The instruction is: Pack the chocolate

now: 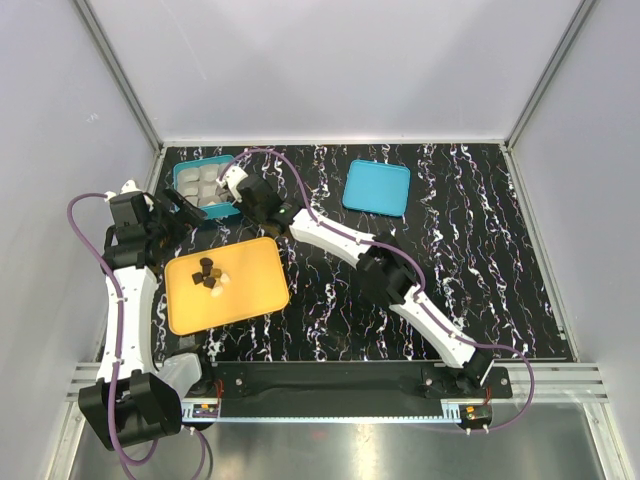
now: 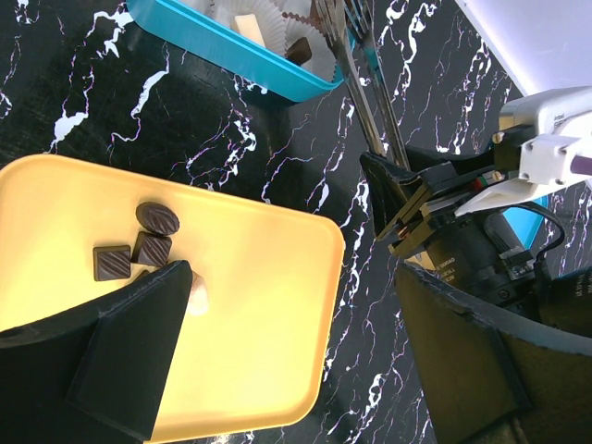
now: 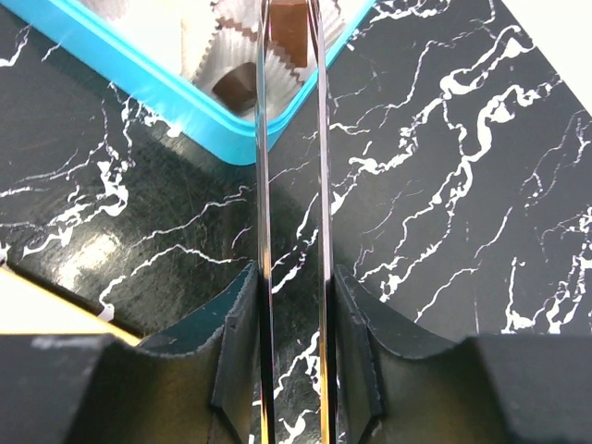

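Several tiny chocolates (image 1: 210, 274) lie on the orange tray (image 1: 250, 295). The left wrist view shows three dark pieces (image 2: 153, 236) and a cream one (image 2: 197, 294) half hidden by my left finger. My left gripper (image 2: 305, 370) is open and empty above the tray's far edge. My right gripper (image 3: 293, 370) is shut on metal tongs (image 3: 264, 185). The tong tips are open over a brown chocolate (image 3: 291, 32) in the teal box (image 3: 185, 111). Another brown piece (image 3: 236, 88) sits in a paper cup in the box.
The teal box (image 1: 205, 188) with pale cups stands at the back left, just behind the tray. The flat teal lid (image 1: 377, 188) lies at the back centre. My right arm (image 1: 400, 285) stretches diagonally across the black marbled table (image 1: 480, 250).
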You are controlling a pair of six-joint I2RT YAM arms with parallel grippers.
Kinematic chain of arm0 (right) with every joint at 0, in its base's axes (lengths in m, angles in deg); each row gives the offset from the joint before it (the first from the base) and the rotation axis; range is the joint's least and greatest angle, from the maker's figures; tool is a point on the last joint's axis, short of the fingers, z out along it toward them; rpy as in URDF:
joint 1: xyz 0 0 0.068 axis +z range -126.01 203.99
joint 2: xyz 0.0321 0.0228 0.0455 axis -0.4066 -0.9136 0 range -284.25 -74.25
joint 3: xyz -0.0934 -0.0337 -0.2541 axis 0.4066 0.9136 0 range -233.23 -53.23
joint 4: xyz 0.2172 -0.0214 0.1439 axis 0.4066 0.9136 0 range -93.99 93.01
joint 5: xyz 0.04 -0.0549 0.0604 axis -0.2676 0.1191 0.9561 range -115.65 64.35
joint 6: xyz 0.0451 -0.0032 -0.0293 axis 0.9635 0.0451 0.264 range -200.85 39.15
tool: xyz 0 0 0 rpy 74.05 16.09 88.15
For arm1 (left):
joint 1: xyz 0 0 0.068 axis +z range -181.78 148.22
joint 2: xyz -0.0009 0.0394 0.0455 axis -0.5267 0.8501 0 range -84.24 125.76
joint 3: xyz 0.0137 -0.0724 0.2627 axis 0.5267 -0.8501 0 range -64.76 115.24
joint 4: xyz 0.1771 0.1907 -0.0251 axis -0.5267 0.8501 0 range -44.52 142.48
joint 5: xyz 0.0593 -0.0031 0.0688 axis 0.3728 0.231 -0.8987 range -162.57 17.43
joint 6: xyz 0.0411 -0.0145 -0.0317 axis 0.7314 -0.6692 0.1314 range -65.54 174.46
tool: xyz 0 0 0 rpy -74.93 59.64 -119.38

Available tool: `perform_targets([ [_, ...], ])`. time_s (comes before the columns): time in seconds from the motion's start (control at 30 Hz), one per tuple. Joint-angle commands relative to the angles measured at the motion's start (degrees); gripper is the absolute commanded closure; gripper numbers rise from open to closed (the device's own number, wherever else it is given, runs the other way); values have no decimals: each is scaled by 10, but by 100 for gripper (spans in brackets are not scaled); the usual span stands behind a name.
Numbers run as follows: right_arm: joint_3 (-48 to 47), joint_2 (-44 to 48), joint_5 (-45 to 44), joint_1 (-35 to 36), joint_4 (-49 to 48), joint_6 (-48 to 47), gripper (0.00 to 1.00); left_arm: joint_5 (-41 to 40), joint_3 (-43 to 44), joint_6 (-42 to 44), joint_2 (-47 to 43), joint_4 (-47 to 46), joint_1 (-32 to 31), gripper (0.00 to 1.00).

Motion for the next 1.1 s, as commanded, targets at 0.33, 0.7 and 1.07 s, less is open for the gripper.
perform_targets([
  [0.33,4,82,29,-4,-23,-15,53,6,38,2,-13,-4,2,1],
  [0.7,146,213,26,8,-48,-20,59,-8,76,6,-18,15,3,1],
  [1.07,445,416,-10,122,-107,33,58,-31,122,29,7,49,3,1],
])
